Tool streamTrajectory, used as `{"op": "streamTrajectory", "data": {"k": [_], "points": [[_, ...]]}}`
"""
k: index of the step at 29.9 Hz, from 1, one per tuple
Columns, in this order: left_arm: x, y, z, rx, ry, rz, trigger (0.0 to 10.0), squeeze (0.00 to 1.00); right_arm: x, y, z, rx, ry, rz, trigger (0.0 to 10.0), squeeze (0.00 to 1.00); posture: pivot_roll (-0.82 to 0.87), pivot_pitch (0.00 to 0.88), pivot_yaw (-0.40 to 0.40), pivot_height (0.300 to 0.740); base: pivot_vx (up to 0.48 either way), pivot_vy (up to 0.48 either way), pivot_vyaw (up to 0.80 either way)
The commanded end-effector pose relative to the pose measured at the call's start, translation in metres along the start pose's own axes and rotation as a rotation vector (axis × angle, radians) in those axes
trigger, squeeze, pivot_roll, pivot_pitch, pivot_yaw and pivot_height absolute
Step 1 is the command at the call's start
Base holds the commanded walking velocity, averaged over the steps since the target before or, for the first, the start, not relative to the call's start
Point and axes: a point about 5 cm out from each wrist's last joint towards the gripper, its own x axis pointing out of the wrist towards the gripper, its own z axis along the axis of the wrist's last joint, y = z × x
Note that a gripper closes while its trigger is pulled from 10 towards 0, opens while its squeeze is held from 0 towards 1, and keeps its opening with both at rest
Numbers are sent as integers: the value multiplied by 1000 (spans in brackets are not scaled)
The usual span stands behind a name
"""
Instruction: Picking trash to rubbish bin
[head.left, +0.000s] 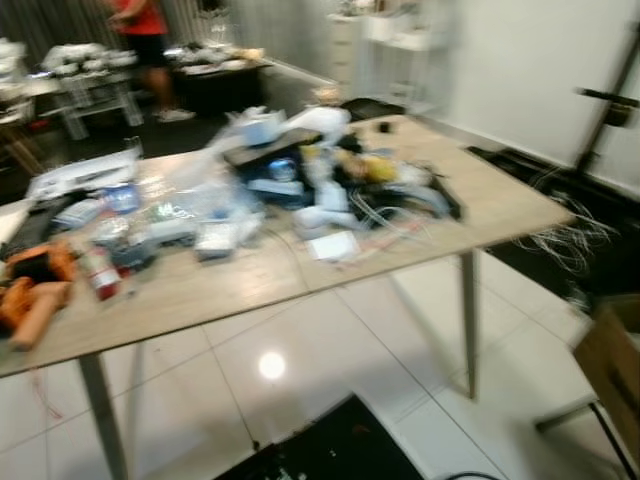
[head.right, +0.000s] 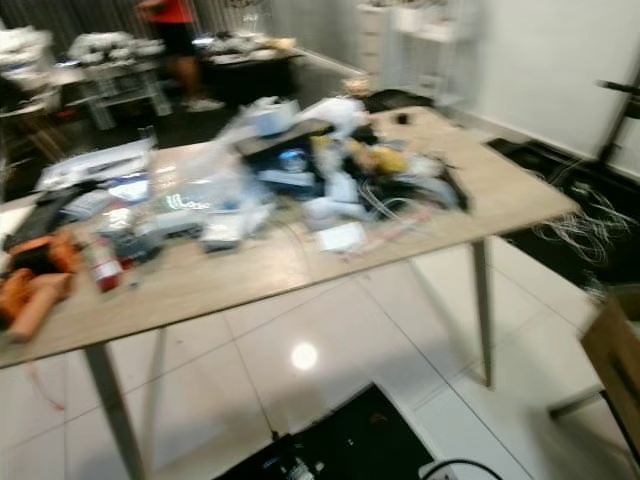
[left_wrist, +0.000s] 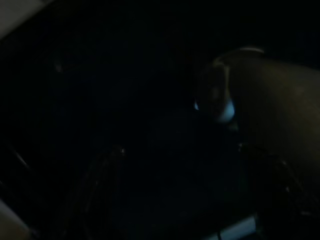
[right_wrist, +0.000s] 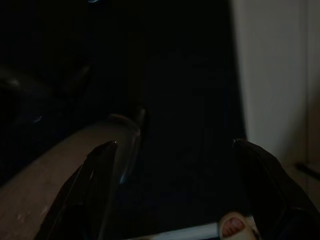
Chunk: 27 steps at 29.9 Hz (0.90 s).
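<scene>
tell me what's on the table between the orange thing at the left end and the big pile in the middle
A red can and some blurred packets lie on the table between the orange thing and the pile, in the left eye view.

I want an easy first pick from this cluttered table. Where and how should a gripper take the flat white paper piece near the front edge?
The flat white paper piece lies at the pile's front edge on the wooden table. Probably come from the table's near side and pinch its near edge: it looks too flat for a top grasp. Blur hides any raised corner.

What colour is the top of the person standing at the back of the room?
Red. The person's top shows best in the left eye view, though blurred.
</scene>
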Motion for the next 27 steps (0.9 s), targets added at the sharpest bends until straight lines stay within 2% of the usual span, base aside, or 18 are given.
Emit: {"op": "streamTrajectory", "data": {"k": [1,10,13,14,15,16,18,19,20,21,24,25,26,27], "points": [[-2,1,-14,-15,45,3,10000,0,-2,0,-14,11,46,-1,10000,0,-96,141,39,740,0,0,775],[-3,4,-16,-21,50,18,10000,0,-2,-14,0,34,-7,-55,10000,0,-93,149,41,740,0,0,775],[-4,6,-16,-20,50,30,10000,0,-2,-21,18,33,-72,-91,10000,0,-95,149,40,740,0,0,583],[-4,7,-16,-27,45,37,10000,0,-1,-22,33,47,-129,-86,10000,0,-97,148,38,740,0,0,0],[-4,7,-16,-27,45,37,10000,0,-1,-22,33,47,-129,-86,10000,0,-97,148,38,740,0,0,0],[-4,8,-15,-35,39,42,10000,0,-1,-20,42,57,-170,-66,10000,0,-97,148,38,740,0,0,0],[-4,9,-13,-55,24,51,10000,0,-2,-16,63,101,-266,3,10000,0,-96,148,37,740,0,0,0],[-4,10,-11,-63,12,55,10000,0,-4,-10,85,130,-365,101,10000,0,-92,149,37,740,0,0,0],[-4,10,-11,-63,12,55,10000,0,-4,-10,85,130,-365,101,10000,0,-92,149,37,740,0,0,0],[-4,10,-10,-64,8,56,10000,0,-6,-7,95,133,-411,149,10000,0,-92,149,37,740,0,0,0],[-3,9,-2,-66,-15,56,10000,0,-24,11,147,134,-634,531,10000,0,-103,151,42,740,0,0,0],[-2,9,-1,-63,-17,57,10000,0,-29,14,157,118,-678,619,10000,0,-105,149,43,740,0,0,0],[-2,9,-1,-63,-17,57,10000,0,-29,14,157,118,-678,619,10000,0,-105,149,43,740,0,0,0],[-2,9,1,-61,-21,56,10000,0,-38,18,167,82,-710,746,10000,0,-108,148,44,740,0,0,0]]}}
